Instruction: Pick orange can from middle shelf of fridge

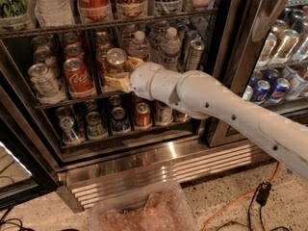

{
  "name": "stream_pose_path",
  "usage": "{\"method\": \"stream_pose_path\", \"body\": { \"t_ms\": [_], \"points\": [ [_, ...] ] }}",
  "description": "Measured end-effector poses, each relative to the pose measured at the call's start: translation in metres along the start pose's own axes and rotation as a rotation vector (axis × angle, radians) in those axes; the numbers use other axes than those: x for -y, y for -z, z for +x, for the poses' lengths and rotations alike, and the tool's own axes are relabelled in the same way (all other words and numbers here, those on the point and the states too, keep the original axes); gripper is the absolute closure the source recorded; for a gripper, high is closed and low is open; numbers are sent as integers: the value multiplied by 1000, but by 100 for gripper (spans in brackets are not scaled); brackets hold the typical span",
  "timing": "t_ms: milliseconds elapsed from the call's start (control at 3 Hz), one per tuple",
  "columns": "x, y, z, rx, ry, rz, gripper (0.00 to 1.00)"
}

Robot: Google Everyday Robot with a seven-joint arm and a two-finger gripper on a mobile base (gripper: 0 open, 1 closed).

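In the camera view the white arm [216, 100] reaches into the fridge [159, 170], where the hand [119, 71] has its two tan fingers closed on the orange can [116, 57], which is at the front of the middle shelf [62, 101], just beside a red Coca-Cola can [77, 77].

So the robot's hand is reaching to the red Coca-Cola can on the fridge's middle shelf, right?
Not quite: the camera view shows the gripper at the orange can, beside the red Coca-Cola can, on the middle shelf of the fridge.
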State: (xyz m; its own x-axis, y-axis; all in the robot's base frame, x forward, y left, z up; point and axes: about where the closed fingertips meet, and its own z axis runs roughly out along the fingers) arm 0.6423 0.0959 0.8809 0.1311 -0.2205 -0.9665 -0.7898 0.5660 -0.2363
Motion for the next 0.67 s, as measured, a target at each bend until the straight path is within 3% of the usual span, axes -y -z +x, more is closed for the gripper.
{"method": "stream_pose_path", "body": {
  "t_ms": [667],
  "points": [
    [-14, 54, 1, -105, 23, -79, 100]
  ]
}}
